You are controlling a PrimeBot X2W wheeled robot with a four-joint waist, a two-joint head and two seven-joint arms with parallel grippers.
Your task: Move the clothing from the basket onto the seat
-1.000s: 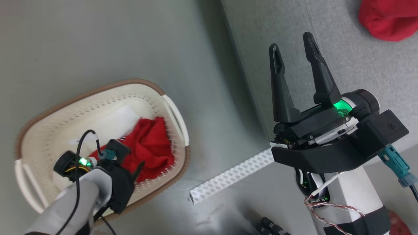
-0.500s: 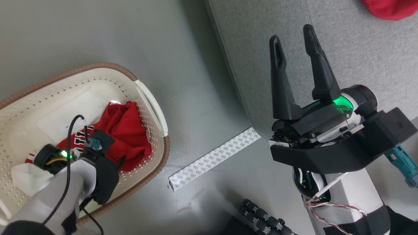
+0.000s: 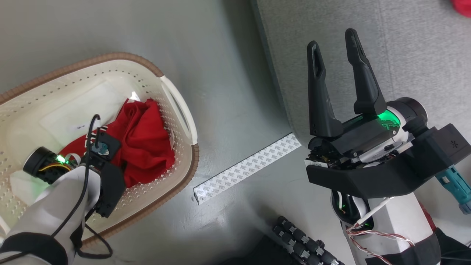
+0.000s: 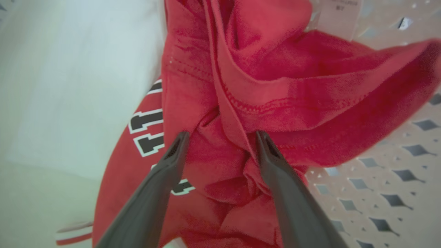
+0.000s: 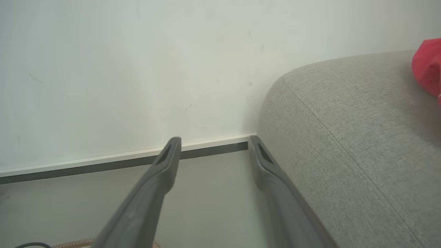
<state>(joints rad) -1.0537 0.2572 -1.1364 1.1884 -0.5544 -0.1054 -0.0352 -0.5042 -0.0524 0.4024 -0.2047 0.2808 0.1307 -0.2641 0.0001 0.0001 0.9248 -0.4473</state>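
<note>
1. Left tool (image 4: pixel 221 134) lowered into the basket (image 3: pixel 121 77), pointing down at the clothing (image 4: pixel 275 86). Two dark fingers spread wide apart, clamped on nothing.
2. Between those fingers, a bunched fold of the red fabric. Both fingertips right at the cloth, actual contact too close to call.
3. Just outside the left finger in the left wrist view, black block lettering with white outlines on the red cloth. Further out on that side, a broad white area (image 4: pixel 69 86), cloth or basket bottom, unclear which.
4. Beyond the right finger, the basket's cream wall with diamond-shaped holes. Ahead and to the right of the tips, a small white label (image 4: pixel 339 13) at the garment's edge.
5. In the head view, clothing heaped near the basket's white handle (image 3: pixel 180 106), directly under the left wrist. Basket standing on the grey floor (image 3: pixel 228 73).
6. Right tool (image 3: pixel 331 38) held up in the air, well apart from the basket, fingers wide apart and empty.
7. Behind its fingertips in the head view, the grey seat (image 3: pixel 404 55). In the right wrist view, the seat's rounded edge just beside the right finger, with floor and a pale wall (image 5: pixel 137 69) ahead between the fingers.
8. Far to the right of the right tool, another red garment (image 5: pixel 427 65) lying on the seat, cut off by the frame edge.
9. On the floor between the two tools, a white patterned strip (image 3: pixel 246 169), one end near the seat's base.
</note>
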